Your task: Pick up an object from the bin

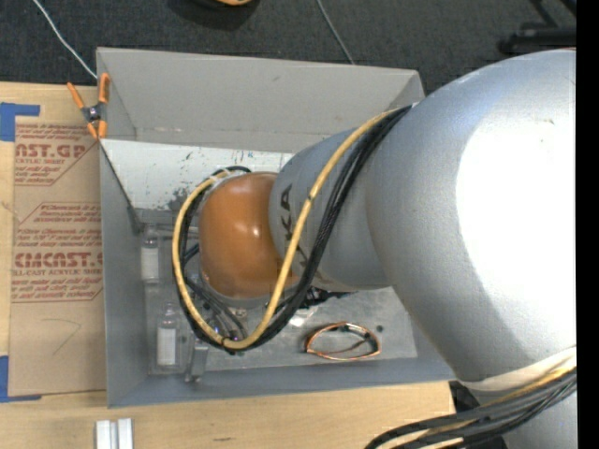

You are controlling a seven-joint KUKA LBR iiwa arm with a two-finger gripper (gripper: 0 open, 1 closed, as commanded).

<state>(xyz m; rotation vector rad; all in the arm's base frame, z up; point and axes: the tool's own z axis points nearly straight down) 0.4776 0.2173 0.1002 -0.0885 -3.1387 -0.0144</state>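
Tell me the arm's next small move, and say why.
Probably a short straight lift. The orange wrist cover hangs over the left half of the bin, hiding what lies beneath it, so no grasp can be confirmed. A pale small piece lies on its left and a copper wire loop at lower right; sideways motion might knock them.

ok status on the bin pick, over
Arm down in bin, orange wrist cover over floor's left-middle. Grasp unconfirmed. Copper wire loop loose at view's lower right; small pale pieces along left wall.
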